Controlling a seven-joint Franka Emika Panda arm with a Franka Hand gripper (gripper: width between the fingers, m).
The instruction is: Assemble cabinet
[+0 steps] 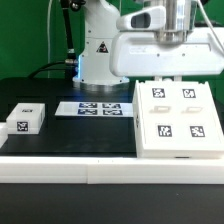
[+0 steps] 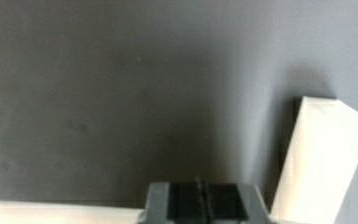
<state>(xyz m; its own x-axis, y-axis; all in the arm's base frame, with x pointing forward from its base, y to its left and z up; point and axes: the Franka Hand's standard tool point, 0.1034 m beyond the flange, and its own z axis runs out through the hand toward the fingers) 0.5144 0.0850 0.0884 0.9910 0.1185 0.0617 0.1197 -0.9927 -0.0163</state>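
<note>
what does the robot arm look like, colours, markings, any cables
The arm has glossy white rounded shells. Its base column carries a triangular warning sticker, with a blue glow at its foot. A silvery grey cylinder sits near the wrist, and what looks like a thin dark cable runs beside the base. In the wrist view the gripper is grey with black inner faces.

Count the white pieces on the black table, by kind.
large white plastic cabinet box with four tagged panels: 1
small white tagged block: 1
thin flat white marker board: 1
Total: 3
</note>
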